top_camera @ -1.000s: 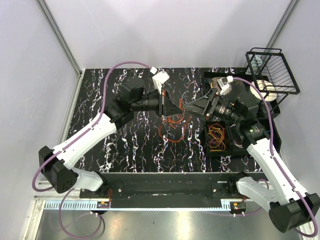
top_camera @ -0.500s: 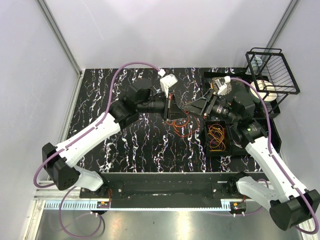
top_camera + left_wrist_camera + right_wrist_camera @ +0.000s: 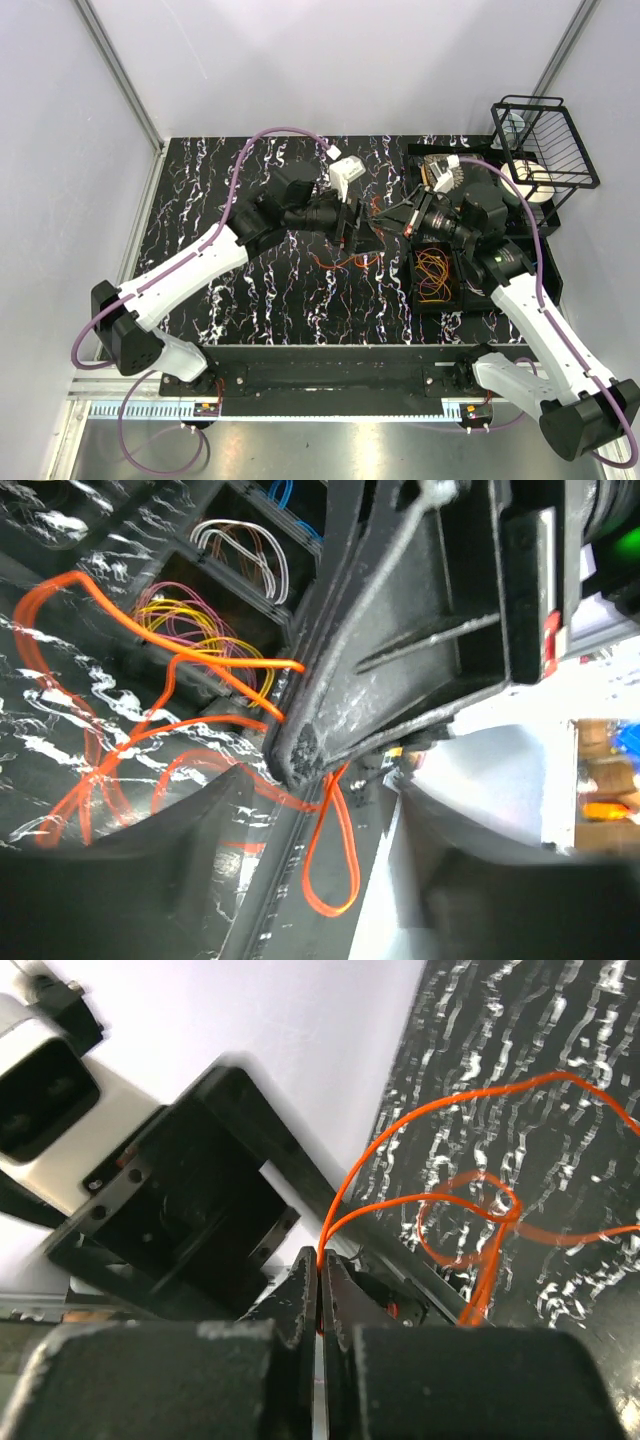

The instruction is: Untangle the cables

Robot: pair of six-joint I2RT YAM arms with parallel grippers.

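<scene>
Over the middle of the black marbled table (image 3: 250,285) the two arms meet almost tip to tip; the right gripper (image 3: 319,1265) has its jaws pressed together on an orange cable (image 3: 497,1207), pinching the strand right at the fingertips, as its own wrist view shows plainly; from that pinch two orange strands rise and curve away over the table, crossing in a loose knot; the left gripper (image 3: 357,228) sits just beside the right one, its jaws spread, and in the left wrist view its blurred fingers (image 3: 190,880) stand either side of a narrow orange loop that hangs below the right gripper's tip; whether that loop touches either finger cannot be told; the rest of the orange cable lies in slack loops on the table beneath and just in front of the two grippers; to the right, near the right arm, stands a black bin (image 3: 414,292) with compartments; one holds a coil of yellow and pink wires (image 3: 195,630), the next a white and brown coil (image 3: 245,540), and a blue one (image 3: 283,492) shows at the frame's edge; a black wire basket (image 3: 560,150) stands at the far right corner.
</scene>
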